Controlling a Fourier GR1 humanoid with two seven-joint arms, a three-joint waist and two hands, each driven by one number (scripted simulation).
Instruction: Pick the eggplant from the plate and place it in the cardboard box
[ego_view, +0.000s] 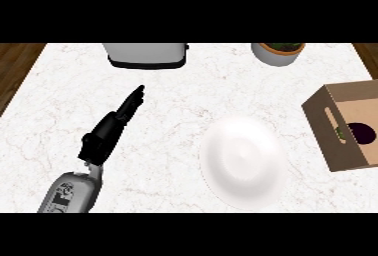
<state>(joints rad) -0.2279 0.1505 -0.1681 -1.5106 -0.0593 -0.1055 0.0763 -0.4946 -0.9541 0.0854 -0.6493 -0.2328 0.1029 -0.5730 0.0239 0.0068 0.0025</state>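
Observation:
The white plate (244, 160) lies bare on the marble counter, right of centre. The dark purple eggplant (360, 133) rests inside the open cardboard box (325, 125) at the right edge, only partly visible past the box wall. My left hand (111, 127) stretches over the counter at the left with straight fingers pointing up and to the right, holding nothing. It is well apart from the plate and the box. My right hand does not show.
A silver toaster (145, 54) stands at the back of the counter. A potted plant in a grey pot (277, 52) sits at the back right. Dark wood shows beyond the counter's left and right edges.

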